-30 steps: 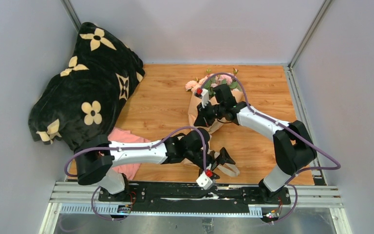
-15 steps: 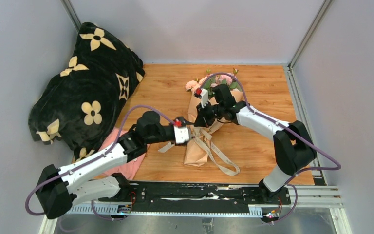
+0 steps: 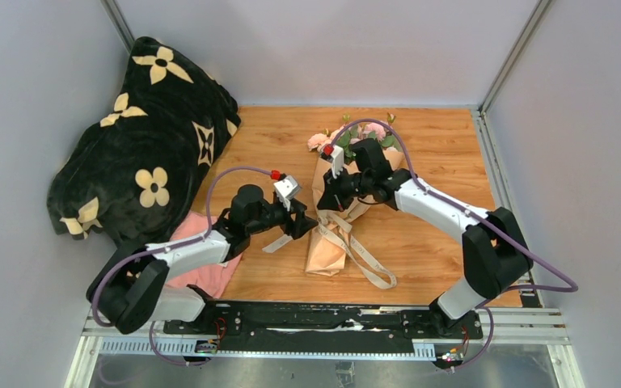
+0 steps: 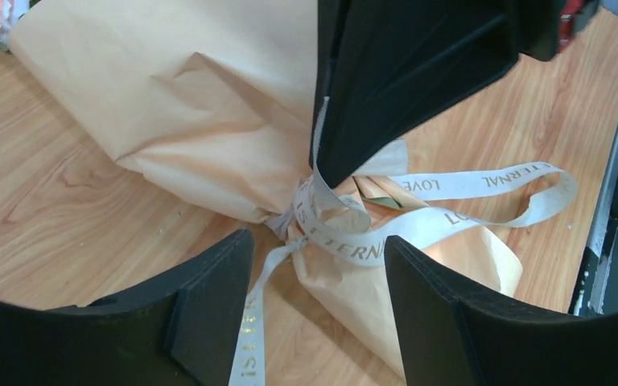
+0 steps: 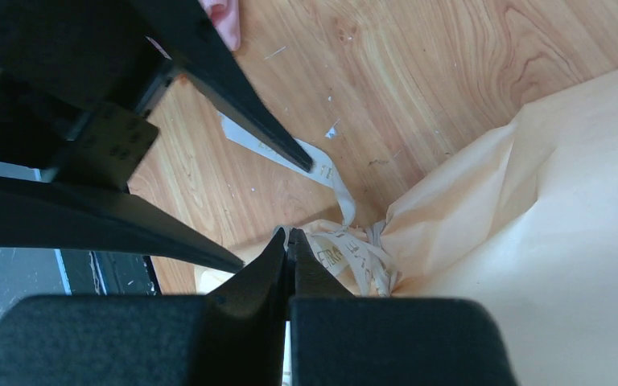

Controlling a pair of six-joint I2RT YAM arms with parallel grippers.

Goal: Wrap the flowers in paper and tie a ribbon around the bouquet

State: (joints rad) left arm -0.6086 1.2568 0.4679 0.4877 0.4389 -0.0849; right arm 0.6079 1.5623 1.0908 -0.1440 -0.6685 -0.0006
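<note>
My right jaws shut, pinching ribbon (image 4: 467, 183) at bouquet (image 4: 193, 104) neck. My left jaws wide: grab loose tail, pull gently.

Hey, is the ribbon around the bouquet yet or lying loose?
Around it: the ribbon cinches the paper at the neck, ends trailing loose.

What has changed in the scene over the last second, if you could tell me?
The left gripper moved off the tails of the ribbon, swung back to the left, and now points, open, at the tied waist of the bouquet from the left, holding nothing. The right gripper stayed shut at the knot. The bouquet, ribbon, blanket and pink cloth lie as before.
</note>
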